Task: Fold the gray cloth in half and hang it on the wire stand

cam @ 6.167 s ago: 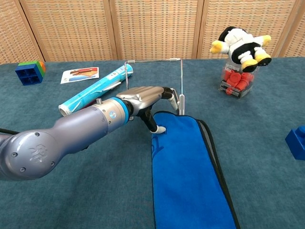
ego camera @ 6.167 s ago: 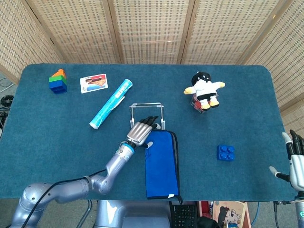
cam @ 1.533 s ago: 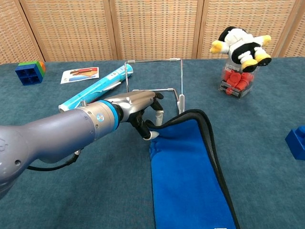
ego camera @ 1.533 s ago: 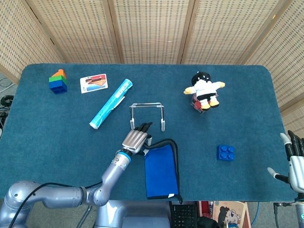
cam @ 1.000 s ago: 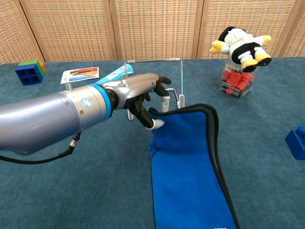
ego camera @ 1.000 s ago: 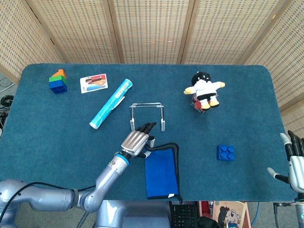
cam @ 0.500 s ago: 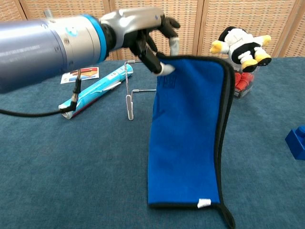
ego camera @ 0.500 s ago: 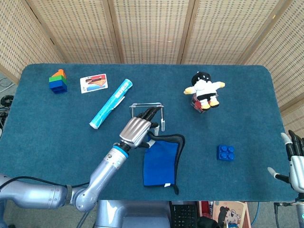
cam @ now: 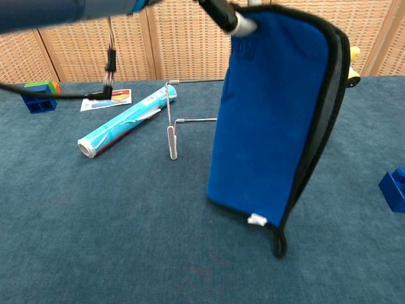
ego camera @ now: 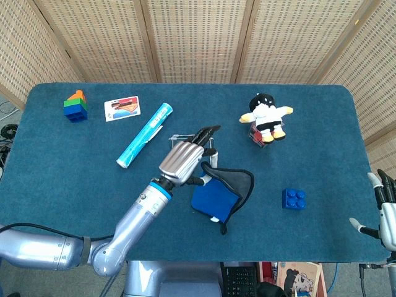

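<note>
The left hand has its fingers pinched on the folded cloth, which hangs lifted just right of the wire stand. At far right, the right hand rests empty, fingers apart.

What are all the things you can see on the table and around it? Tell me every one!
cloth: one, blue with a gray-black edge, folded, hanging in the air from the left hand
wire stand: one, silver, mid-table, behind the cloth
tube: one, light blue, lying left of the stand
card: one, white with a picture, far left
stacked bricks: one pile, blue, green and orange, far left corner
plush toy: one, black, white and yellow, far right, atop red pieces
blue brick: one, near right
table: one, teal cover
left hand: pinching the cloth's top edge
right hand: at the right edge, holding nothing
</note>
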You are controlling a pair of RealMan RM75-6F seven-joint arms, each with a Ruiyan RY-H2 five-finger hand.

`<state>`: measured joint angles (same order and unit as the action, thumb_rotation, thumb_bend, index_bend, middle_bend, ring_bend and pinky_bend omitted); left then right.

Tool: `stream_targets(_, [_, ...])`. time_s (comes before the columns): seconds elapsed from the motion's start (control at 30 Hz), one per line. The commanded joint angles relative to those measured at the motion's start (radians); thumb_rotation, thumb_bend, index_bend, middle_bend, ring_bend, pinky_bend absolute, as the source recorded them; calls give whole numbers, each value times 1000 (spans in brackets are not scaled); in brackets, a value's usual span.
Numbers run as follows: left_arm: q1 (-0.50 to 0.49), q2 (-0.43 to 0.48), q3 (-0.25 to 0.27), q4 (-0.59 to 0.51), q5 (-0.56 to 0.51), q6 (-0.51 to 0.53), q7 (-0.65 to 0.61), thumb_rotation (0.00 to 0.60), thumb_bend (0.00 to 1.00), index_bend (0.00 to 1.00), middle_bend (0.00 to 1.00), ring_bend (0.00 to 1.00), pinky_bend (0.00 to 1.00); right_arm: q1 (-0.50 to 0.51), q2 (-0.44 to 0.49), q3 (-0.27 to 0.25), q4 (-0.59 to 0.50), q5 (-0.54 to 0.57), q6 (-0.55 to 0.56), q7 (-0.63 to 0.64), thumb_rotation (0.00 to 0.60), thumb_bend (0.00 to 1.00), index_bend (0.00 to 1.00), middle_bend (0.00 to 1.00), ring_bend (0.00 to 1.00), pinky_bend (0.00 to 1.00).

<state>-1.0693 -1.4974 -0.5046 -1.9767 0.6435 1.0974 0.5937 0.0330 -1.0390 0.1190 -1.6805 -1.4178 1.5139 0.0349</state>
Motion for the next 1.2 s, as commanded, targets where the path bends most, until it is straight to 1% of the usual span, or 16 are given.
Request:
stream_targets(0.03, [-18,17,-26,-2,-22,13,-5,600,496,904,0,38,195,-1,2,0,0,-1,1,5,600,0,0,0,0,0])
stream_targets(0.3, [-83,33,-84,90,-63,32,-22,600,495,903,0,40,195,1,6,3,2,5,-6,18,600,0,0,0,0,0])
stream_targets(0.5, [-146,28,-141,192,-95,15,-62,600,496,903,0,40,195,4,3,6,6,16,-13,16,600,0,0,0,0,0])
stream_targets(0.63, [-202,23,-178,269,-122,13,-67,600,495,904,0,40,195,7,1,9,11,28,-20,12,600,0,0,0,0,0])
stream_targets(0.67, [-230,21,-197,317,-145,6,-60,600,495,903,0,40,195,8,-2,11,14,35,-25,9,600,0,0,0,0,0])
stream_targets(0.87, [-311,2,-240,474,-221,-23,-63,600,496,903,0,41,196,17,-9,14,24,54,-44,-7,600,0,0,0,0,0])
stream_targets(0.97, [-353,-16,-266,589,-264,-63,-89,600,495,903,0,41,196,21,-17,16,29,62,-49,-20,600,0,0,0,0,0])
stream_targets(1.2, [-431,-28,-306,827,-298,-149,-149,600,495,904,0,41,196,33,-34,23,41,101,-75,-60,600,0,0,0,0,0])
